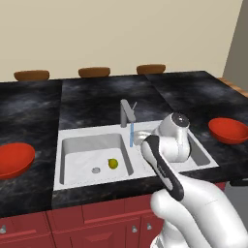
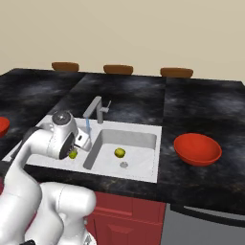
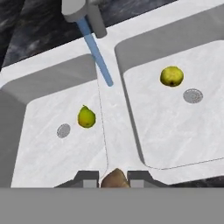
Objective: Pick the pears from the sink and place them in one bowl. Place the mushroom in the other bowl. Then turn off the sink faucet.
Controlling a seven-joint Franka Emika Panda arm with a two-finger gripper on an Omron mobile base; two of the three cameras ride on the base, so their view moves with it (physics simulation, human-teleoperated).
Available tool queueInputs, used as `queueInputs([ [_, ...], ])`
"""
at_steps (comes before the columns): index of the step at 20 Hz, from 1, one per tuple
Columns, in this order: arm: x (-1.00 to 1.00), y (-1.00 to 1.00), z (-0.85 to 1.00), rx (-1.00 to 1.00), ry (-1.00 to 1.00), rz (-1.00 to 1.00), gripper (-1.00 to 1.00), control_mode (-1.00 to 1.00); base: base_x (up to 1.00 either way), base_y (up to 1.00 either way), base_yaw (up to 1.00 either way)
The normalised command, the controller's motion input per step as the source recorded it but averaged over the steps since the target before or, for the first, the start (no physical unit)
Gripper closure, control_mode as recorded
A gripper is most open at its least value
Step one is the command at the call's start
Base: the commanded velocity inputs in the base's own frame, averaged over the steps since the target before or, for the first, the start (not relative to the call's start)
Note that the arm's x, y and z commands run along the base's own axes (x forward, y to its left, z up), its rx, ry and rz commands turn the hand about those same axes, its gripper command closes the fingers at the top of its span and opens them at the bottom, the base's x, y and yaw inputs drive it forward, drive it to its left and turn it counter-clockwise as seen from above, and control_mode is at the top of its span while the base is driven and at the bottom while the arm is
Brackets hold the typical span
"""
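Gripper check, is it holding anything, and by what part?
The gripper is shut on the mushroom, pinched at its sides between the fingertips; which part exactly cannot be told.

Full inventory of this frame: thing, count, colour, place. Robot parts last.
pears: 2, yellow-green, one in each sink basin near its drain, second
mushroom: 1, brown-tan, between the fingertips
sink: 1, white, double basin, set in black counter
sink faucet: 1, grey, behind the divider, blue stream running
bowls: 2, red, on the counter either side of the sink, other
stools: 3, brown, behind counter
gripper: 1, dark fingertips, shut on the mushroom, over the sink's front edge
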Motion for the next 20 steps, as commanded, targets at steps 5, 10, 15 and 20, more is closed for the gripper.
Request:
queueInputs([
  [5,-0.08,0.74,0.08,-0.05,-0.02,0.01,1.00,-1.00,0.00,0.00,0.00],
  [10,0.03,0.99,0.19,-0.07,0.00,0.07,1.00,-1.00,0.00,0.00,0.00],
  [15,0.20,0.92,0.33,-0.03,0.00,0.15,1.00,-1.00,0.00,0.00,0.00],
  [20,0.28,0.89,0.37,0.00,0.00,0.17,1.00,-1.00,0.00,0.00,0.00],
])
